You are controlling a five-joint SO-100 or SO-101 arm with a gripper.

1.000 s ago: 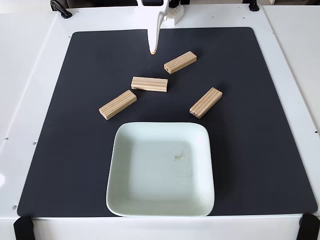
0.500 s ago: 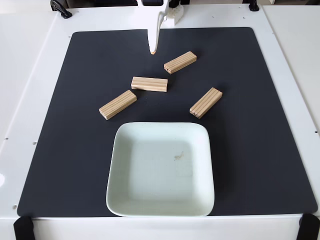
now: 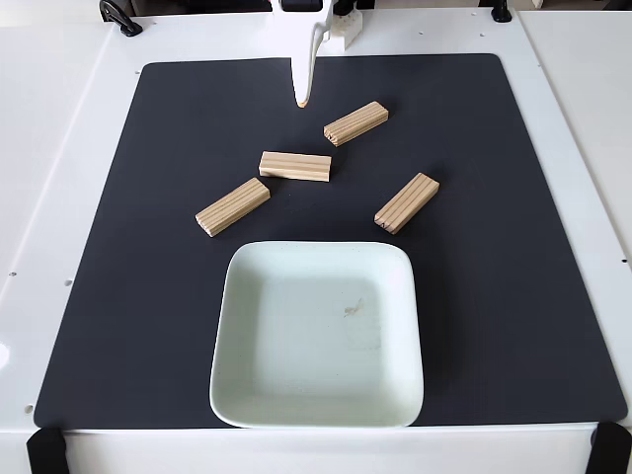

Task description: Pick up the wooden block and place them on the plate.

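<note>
Wooden blocks, four, flat on the black mat (image 3: 118, 247) — the upper right block (image 3: 355, 122) just beside the gripper (image 3: 302, 99), then the middle block (image 3: 295, 166), the left block (image 3: 232, 206) and the right block (image 3: 407, 202). Jaws pressed together, holding nothing. Plate (image 3: 237, 385) nearest the camera, bare.

Black mat (image 3: 118, 247) on white table (image 3: 49, 148) — black clamps (image 3: 118, 18) at far edge.

The fixed view looks steeply down from above the near edge of the white surface (image 3: 59, 148), facing the arm's base at the far edge. It stands fairly close, taking in the whole black mat (image 3: 513, 296).
</note>
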